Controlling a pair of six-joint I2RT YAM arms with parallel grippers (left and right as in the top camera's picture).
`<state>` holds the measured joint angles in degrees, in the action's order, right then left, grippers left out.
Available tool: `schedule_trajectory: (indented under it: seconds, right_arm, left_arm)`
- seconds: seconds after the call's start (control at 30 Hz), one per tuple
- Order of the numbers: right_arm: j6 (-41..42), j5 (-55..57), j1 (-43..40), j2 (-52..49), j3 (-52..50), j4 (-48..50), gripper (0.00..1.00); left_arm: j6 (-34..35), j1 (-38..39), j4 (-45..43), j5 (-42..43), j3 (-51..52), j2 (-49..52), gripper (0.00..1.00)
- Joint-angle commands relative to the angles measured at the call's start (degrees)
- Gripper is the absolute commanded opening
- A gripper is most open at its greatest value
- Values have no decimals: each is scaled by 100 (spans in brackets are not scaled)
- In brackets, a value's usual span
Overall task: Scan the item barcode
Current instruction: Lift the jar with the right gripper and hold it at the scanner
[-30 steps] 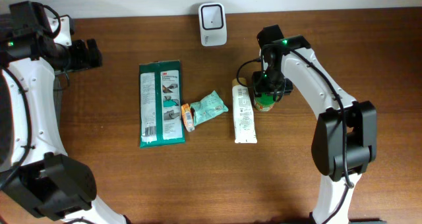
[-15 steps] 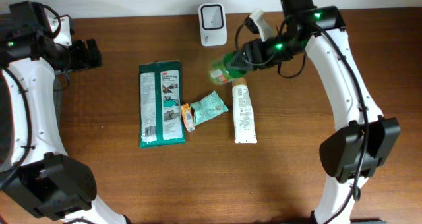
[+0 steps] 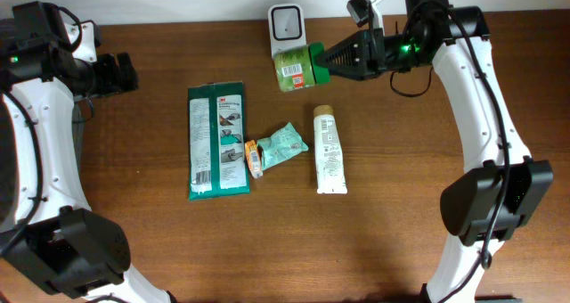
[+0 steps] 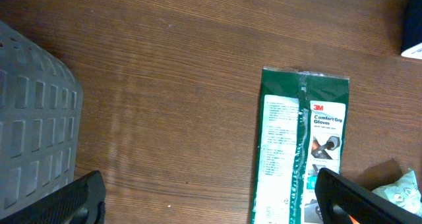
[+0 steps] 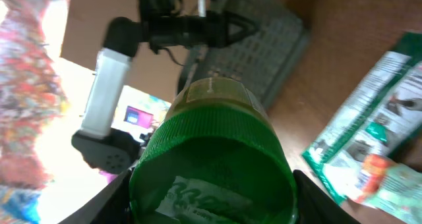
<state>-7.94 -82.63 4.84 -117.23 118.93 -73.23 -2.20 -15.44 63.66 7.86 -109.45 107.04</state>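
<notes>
Both arms are wearing white shells with black joints and bases: left arm [image 3: 31, 125], right arm [image 3: 476, 89]. Black cables are looping behind each black hand. Green LED [image 3: 408, 46] is glowing just behind right hand [image 3: 328, 61]; same behind left hand [image 3: 120, 74].

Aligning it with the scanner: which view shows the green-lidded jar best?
Overhead: the green-lidded jar lies sideways in the right gripper, by the scanner. Right wrist shows mostly its lid, close up; left wrist misses it.

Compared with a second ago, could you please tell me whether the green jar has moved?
Yes. The green jar, held in the right claw, has gone from beside the white tube to just below the scanner.
</notes>
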Motion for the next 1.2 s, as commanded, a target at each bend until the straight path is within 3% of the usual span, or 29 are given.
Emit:
schedule_trajectory:
  seconds: [0.0,0.1,0.2,0.33,0.43,0.7,0.87,1.17]
  right_arm:
    - [-15,938,306,223,140,238,49]
    - [-11,2424,863,221,140,730,49]
    - [-15,5724,1655,142,127,1460,49]
    - [-57,8478,2138,-245,125,2717,49]
    - [-807,8784,2122,-627,125,3941,47]
    - [-4166,8824,2006,-1574,125,6441,42]
    - [-4894,8977,1862,-1864,125,7482,43]
    - [-5031,8878,1685,-1941,125,7431,43]
  left_arm:
    - [-87,0,-9,-20,-35,-33,99]
    - [-87,0,-9,-22,-35,-33,99]
    - [-87,0,-9,-22,-35,-33,99]
    - [-87,0,-9,-22,-35,-33,99]
    - [-87,0,-9,-22,-35,-33,99]
    - [-87,0,-9,-22,-35,-33,99]
    - [-87,0,-9,-22,-35,-33,99]
    - [-87,0,-9,-20,-35,-33,99]
